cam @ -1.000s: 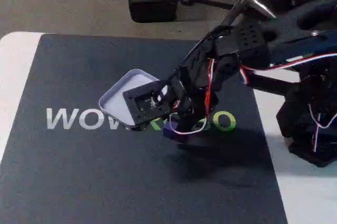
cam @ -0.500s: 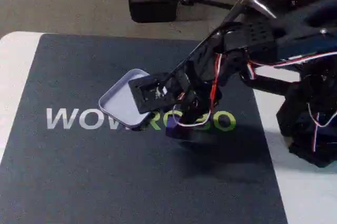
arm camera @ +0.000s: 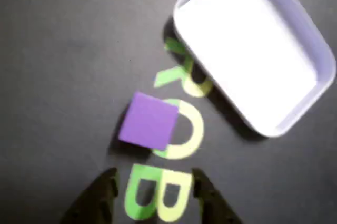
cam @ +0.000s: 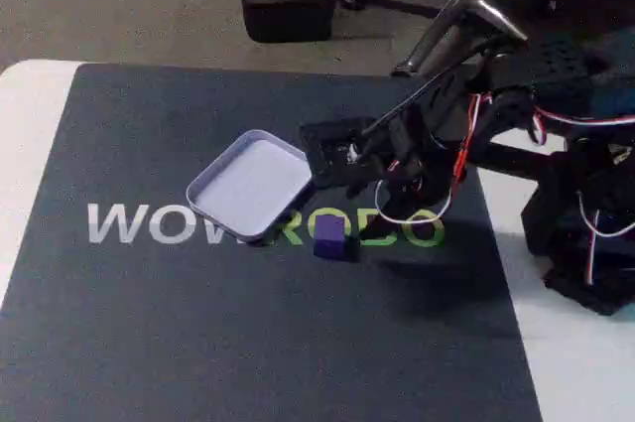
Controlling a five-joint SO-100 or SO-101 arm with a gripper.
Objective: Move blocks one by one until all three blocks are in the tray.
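1 purple cube (arm camera: pixel 149 121) is seen on the dark mat (cam: pixel 149 323), over the green lettering at frame centre in the wrist view, clear of the tray (arm camera: pixel 253 50) at upper right. The gripper (arm camera: pixel 152 195) is spread open at the lower edge, nothing held; the cube lies just above the fingertips
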